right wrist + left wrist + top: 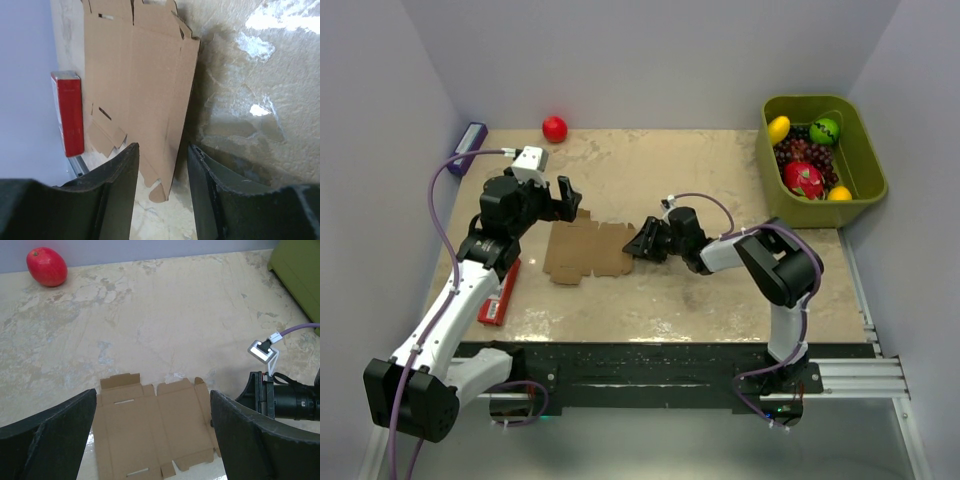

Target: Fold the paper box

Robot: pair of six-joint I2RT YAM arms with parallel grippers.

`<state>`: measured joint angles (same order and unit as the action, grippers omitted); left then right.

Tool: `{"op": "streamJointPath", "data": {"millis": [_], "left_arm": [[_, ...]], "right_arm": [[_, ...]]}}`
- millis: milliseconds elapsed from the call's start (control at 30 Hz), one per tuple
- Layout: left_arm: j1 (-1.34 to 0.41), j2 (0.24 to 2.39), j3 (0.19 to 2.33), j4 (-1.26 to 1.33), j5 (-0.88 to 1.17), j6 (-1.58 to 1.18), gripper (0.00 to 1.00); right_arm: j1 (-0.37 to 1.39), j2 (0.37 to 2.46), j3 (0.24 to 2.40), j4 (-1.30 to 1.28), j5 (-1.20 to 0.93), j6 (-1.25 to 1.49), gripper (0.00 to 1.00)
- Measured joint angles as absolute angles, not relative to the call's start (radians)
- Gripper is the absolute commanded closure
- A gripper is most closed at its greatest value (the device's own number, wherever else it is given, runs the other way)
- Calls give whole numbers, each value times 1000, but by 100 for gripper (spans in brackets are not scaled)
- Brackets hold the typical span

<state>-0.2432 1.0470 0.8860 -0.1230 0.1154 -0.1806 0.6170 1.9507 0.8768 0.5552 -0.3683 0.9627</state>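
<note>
Seen from above: the box (585, 250) lies unfolded and flat on the worktop (720, 290), just toward 9 o'clock of its centre. The left fingers (60, 435) stand wide apart, poised over the box's 11 o'clock corner with nothing between them. The right fingers (115, 190), at the 3 o'clock edge, stand narrower, one on each side of that slightly raised edge, with a gap showing. A red packet (500, 293) lies at 8 o'clock of the box.
</note>
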Motion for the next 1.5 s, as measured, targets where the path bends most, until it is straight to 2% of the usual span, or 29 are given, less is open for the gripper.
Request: {"op": "streamJointPath", "data": {"millis": [133, 267, 433, 667, 867, 1133, 1500], "left_arm": [[-243, 1047, 886, -123, 115, -180, 0], [-243, 1047, 886, -123, 116, -181, 0], [-243, 1047, 886, -122, 119, -181, 0], [-243, 1045, 886, -121, 123, -181, 0], [-238, 1036, 886, -121, 122, -182, 0], [-161, 1028, 886, -119, 128, -220, 0], [-20, 1002, 855, 17, 353, -324, 0]], "right_arm": [[621, 1965, 877, 595, -353, 989, 62], [623, 1986, 877, 646, -354, 1010, 83], [624, 1992, 875, 704, -357, 1028, 100], [624, 1919, 836, 756, -360, 1028, 100], [599, 1723, 813, 755, -363, 1008, 100], [479, 1515, 765, 748, -389, 981, 100], [357, 1225, 731, 556, -435, 866, 100]]}}
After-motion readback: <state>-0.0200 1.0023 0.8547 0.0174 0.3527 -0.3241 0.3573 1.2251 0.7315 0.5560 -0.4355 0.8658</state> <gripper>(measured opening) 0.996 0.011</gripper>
